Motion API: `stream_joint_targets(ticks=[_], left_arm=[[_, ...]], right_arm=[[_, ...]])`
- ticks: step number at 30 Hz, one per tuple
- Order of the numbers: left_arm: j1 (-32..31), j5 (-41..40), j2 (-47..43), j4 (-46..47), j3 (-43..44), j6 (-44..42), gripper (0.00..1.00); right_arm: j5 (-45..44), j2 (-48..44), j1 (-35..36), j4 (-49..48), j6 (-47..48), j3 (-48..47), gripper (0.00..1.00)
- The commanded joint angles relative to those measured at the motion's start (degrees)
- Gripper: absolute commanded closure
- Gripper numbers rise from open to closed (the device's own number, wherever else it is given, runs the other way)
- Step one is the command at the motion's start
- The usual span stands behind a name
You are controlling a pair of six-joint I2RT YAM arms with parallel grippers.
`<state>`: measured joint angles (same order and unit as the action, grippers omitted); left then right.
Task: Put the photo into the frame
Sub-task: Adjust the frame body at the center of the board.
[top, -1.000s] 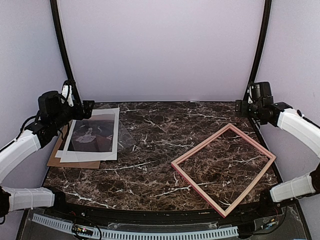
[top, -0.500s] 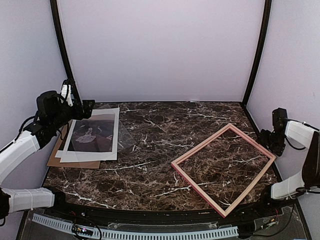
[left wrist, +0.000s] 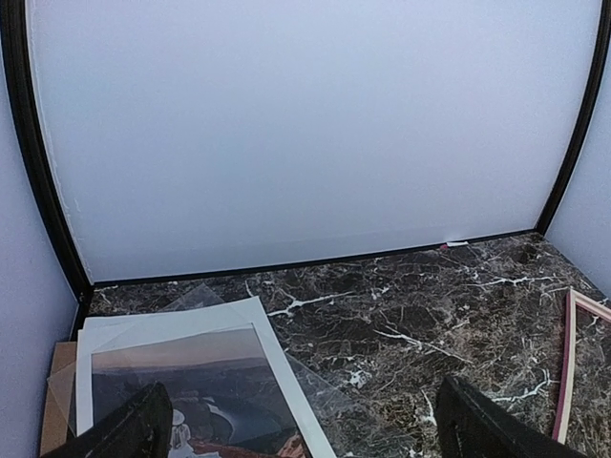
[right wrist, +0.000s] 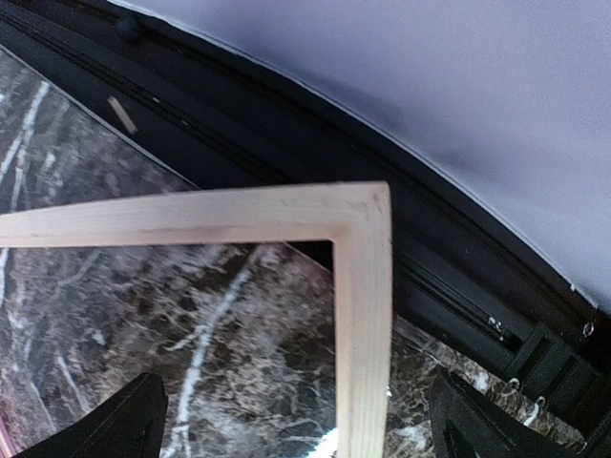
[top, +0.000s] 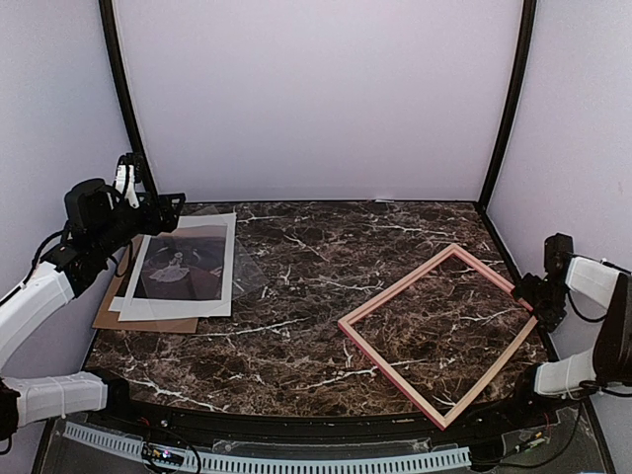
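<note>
The left pincer gaped wide above the photo, which lay at the desk's ten o'clock; the right pincer, equally wide, hovered by the three-o'clock corner of the frame at four o'clock.

Open marble table is left between the photo at the left and the frame at the right, wide enough for passage. The frame's right corner is hemmed in by the black edge rail and the wall.

place: robot lab booth | signs: white enclosure walls, marble-print tabletop
</note>
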<state>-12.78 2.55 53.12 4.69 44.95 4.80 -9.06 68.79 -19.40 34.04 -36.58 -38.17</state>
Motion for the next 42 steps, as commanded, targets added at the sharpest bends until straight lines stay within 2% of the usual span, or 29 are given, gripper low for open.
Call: stream_joint_targets(ticks=[1,7,10,13,19,23,27,31,35,42], left_arm=[[-0.25,1.15,-1.28,2.3,-0.74,0.54,0.01],[-0.3,1.87,-1.01,2.43,-0.7,0.89,0.01],[-0.26,1.91,-1.08,2.43,-0.74,1.09,0.01],[-0.28,1.69,-1.17,2.43,-0.81,1.31,0.01],[-0.3,2.58,-0.65,2.93,-0.87,1.89,0.01],[-0.27,2.74,0.57,1.9,-0.29,1.79,0.01],[-0.33,2.43,2.28,0.06,0.92,1.68,0.01],[-0.32,2.08,3.77,-1.36,1.71,1.92,0.01],[-0.32,1.22,5.05,-2.87,2.33,2.24,0.01],[-0.41,-1.54,7.8,-7.04,4.29,1.54,0.01]], right_arm=[[2.42,-1.44,-2.46,-2.6,-4.85,5.09,0.04],[4.5,-0.33,-3.07,-5.5,-4.71,7.87,0.06],[5.55,0.5,-3.03,-7.19,-3.5,8.21,0.11],[6.6,1.71,-3.09,-8.75,-1.76,8.1,0.19],[10.98,6.7,-2.83,-13.45,1.18,7.2,0.45],[10.1,11.06,0.29,-14.6,2.6,3.71,0.56],[7.53,16.68,6.05,-15.63,3.31,-1.81,0.59],[7.07,26.26,11.95,-16.33,4.97,-10.09,0.62],[8.57,37.36,17.07,-16.87,7.49,-20.18,0.65],[11.43,53.38,25.35,-11.79,16.11,-41.57,0.68]])
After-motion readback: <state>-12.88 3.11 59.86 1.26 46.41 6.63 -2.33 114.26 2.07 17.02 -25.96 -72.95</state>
